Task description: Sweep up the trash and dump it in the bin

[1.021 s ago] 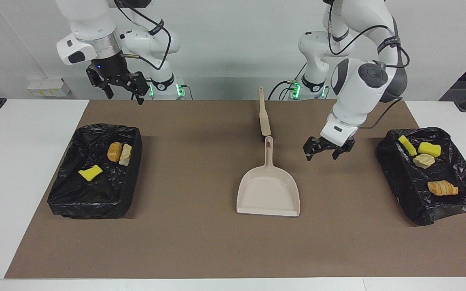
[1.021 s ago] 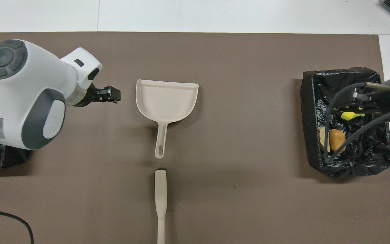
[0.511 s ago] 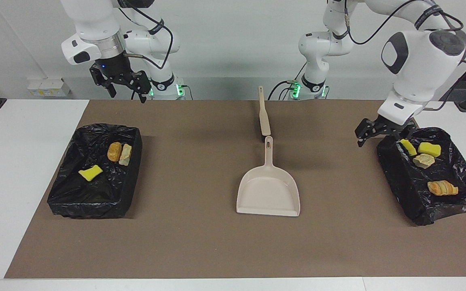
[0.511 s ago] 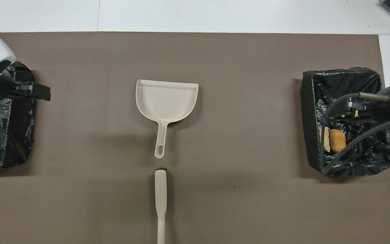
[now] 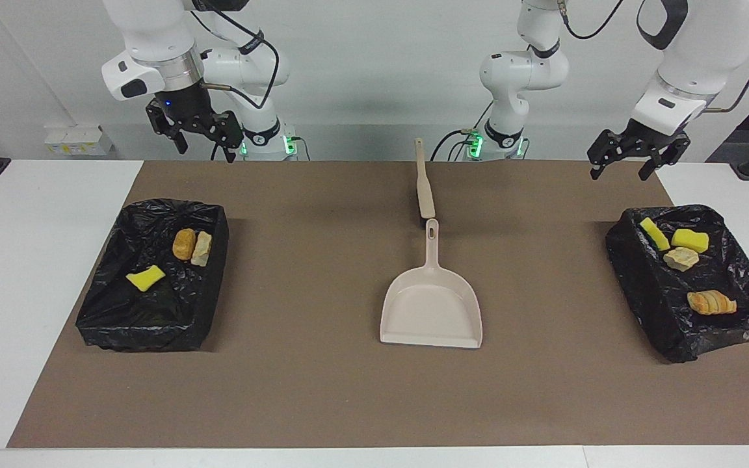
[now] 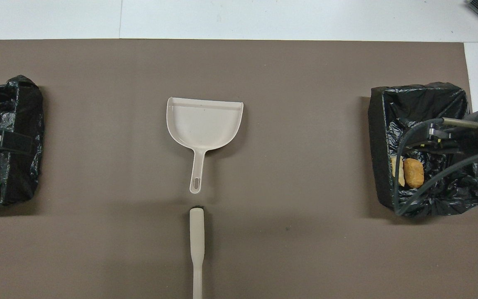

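Brown matting covers my tabletop (image 5: 322, 403), where all the trash (image 5: 680, 259) sits in two black-lined bins (image 5: 147, 325), dustpan (image 5: 432, 309) and brush (image 5: 424, 185) lie mid-table, and my left gripper (image 5: 631, 159) and right gripper (image 5: 197, 140) hang raised, jaws spread, holding nothing.

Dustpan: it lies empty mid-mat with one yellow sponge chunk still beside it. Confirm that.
Wrong on the sponge. The facing view shows the dustpan empty mid-mat with no trash beside it; all the trash lies in the two black-lined bins.
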You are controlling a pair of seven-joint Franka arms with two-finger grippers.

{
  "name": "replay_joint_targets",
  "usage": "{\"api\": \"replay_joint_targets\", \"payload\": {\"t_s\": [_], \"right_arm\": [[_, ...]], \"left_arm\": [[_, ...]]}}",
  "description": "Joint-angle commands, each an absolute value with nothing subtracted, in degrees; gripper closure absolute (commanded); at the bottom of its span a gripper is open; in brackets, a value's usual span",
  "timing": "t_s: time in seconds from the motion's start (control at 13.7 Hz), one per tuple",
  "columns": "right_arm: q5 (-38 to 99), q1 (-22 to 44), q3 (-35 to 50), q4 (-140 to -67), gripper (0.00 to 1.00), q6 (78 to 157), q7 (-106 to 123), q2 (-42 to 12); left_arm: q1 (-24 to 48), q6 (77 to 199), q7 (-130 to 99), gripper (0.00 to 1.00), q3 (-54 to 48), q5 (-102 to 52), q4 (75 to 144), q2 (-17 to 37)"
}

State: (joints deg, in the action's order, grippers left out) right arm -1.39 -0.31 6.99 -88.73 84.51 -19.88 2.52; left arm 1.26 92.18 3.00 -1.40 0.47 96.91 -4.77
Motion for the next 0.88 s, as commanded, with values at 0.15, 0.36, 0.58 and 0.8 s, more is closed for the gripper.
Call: {"api": "replay_joint_targets", "payload": {"t_s": [0.15,0.36,0.58,0.8], "right_arm": [[-0.97,-0.97,7.21,-90.18,0.00,85.43,-17.93,3.51],[-0.97,-1.05,7.21,-90.09,0.00,85.96,-17.84,3.34],[-0.97,-1.41,7.12,-89.91,0.00,85.70,-17.75,3.25],[-0.97,-1.67,7.12,-89.91,0.00,85.78,-17.75,3.25]], "left_arm": [[2.37,97.05,5.89,0.00,-1.05,-0.52,98.82,-5.03],[2.37,91.40,5.80,0.00,-0.97,-0.62,90.88,-0.44],[2.46,91.76,5.63,0.00,-0.97,-0.62,91.67,-0.79],[2.46,91.49,5.63,0.00,-0.97,-0.62,91.67,-0.88]]}}
